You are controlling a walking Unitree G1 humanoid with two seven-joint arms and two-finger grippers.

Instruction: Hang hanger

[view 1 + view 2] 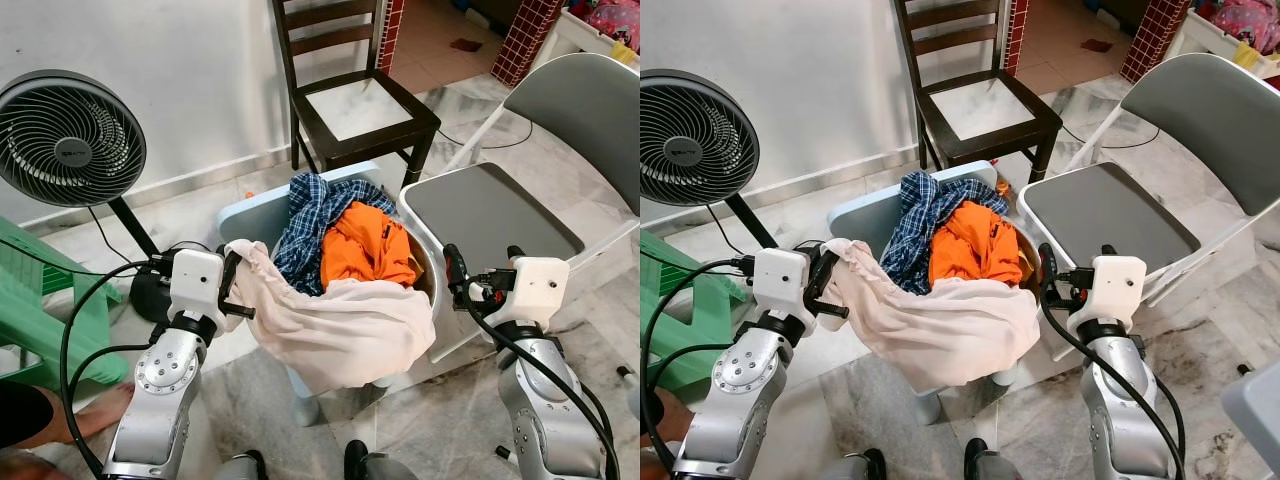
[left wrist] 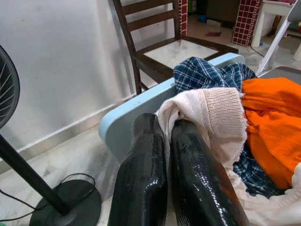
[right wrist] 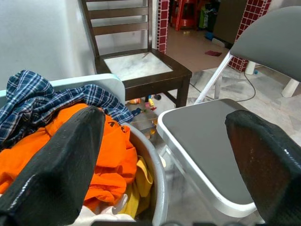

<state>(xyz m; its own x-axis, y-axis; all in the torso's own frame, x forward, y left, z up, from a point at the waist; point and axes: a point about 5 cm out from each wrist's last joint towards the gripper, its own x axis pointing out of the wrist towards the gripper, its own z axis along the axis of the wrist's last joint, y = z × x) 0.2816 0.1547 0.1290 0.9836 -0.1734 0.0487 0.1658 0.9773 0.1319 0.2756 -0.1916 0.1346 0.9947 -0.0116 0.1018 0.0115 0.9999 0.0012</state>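
We see the left gripper (image 2: 164, 141) clenched on the ribbed edge of a cream garment (image 1: 345, 325), at 9 o'clock of the laundry basket (image 3: 153, 174). The garment drapes over the basket's near rim. Inside lie an orange cloth (image 1: 368, 245) and a blue plaid shirt (image 1: 310, 215), the shirt toward 12 o'clock. The right gripper (image 3: 164, 155) hovers with jaws spread wide at 3 o'clock of the basket, just beside the grey folding chair (image 1: 495, 210). We cannot make out a hanger. A fan (image 1: 68, 140) stands at 10 o'clock, a dark wooden chair (image 1: 355, 105) at 12.
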